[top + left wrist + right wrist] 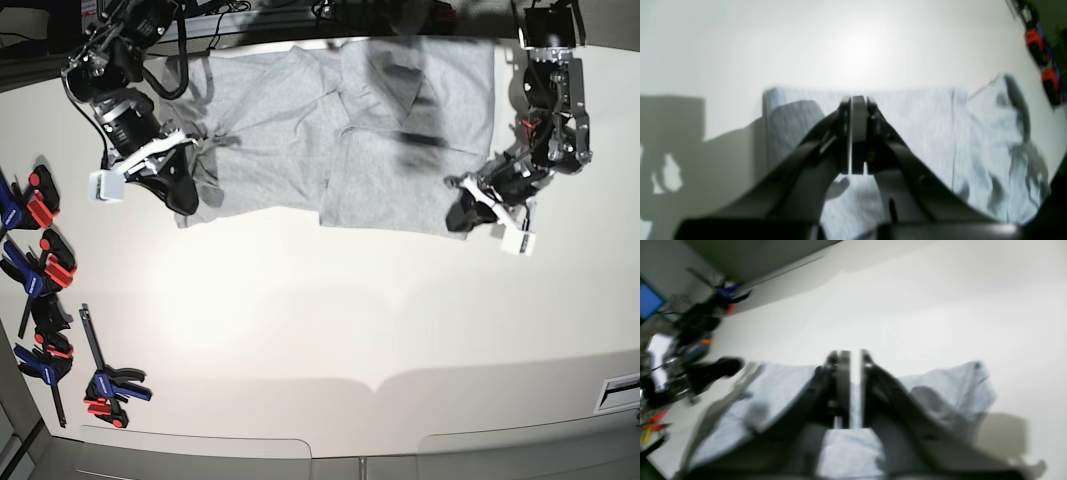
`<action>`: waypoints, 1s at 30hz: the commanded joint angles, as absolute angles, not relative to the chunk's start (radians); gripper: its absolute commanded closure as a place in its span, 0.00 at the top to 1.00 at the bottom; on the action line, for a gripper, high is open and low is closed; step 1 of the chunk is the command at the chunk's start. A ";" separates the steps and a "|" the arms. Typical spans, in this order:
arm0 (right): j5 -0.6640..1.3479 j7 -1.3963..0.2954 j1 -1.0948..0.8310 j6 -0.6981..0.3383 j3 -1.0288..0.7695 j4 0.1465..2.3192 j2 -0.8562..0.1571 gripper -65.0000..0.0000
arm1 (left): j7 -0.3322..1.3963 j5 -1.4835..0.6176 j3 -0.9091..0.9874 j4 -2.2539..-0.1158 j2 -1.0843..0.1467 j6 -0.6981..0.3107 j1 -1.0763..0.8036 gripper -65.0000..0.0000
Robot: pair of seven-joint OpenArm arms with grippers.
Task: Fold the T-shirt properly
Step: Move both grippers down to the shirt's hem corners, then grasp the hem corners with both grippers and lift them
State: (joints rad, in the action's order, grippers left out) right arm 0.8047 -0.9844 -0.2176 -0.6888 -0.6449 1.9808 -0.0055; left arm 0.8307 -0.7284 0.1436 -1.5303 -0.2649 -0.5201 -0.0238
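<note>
I see the grey T-shirt (pixel 345 125) spread across the far side of the white table (pixel 330 320), partly folded, one panel doubled over its middle and a rumpled sleeve end toward my right arm.

My left gripper (pixel 858 100) has its jaws pressed together with nothing between them; in its wrist view the tips sit over the shirt's straight far edge, cloth (pixel 907 133) lying flat below and behind them.

My right gripper (pixel 851 355) shows only a thin slit between its jaws, which I read as closed; the blur hides whether any cloth (pixel 846 446) is pinched. From the base view it sits at the shirt's crumpled edge (pixel 190 200).

Clamps (pixel 40 270) lie along the table's side, well apart from the shirt.
</note>
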 commanded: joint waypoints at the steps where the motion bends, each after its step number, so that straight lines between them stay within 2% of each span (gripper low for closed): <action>1: 0.809 -0.950 -0.199 -0.698 -0.629 1.984 -0.012 0.00 | 0.787 -0.750 0.139 -1.546 -0.261 -0.532 -0.019 0.00; 8: 0.608 -0.903 -0.116 -0.698 -0.480 1.792 -0.025 0.00 | 0.724 -0.628 0.122 -1.528 -0.250 -0.532 -0.028 0.00; 14: 0.495 -0.805 -0.079 -0.698 -0.460 1.623 -0.034 0.00 | 0.723 -0.628 0.123 -1.353 -0.250 -0.532 -0.013 0.00; 19: 0.373 -0.756 -0.081 -0.606 -0.465 1.605 -0.034 0.00 | 0.642 -0.546 0.123 -1.201 -0.263 -0.531 0.002 0.00; 25: 0.282 -0.703 -0.080 -0.535 -0.465 1.580 -0.078 0.00 | 0.630 -0.542 0.124 -1.184 -0.298 -0.530 0.003 0.00; 30: 0.263 -0.648 -0.060 -0.515 -0.465 1.447 -0.114 0.00 | 0.626 -0.538 0.123 -1.184 -0.331 -0.447 0.003 0.00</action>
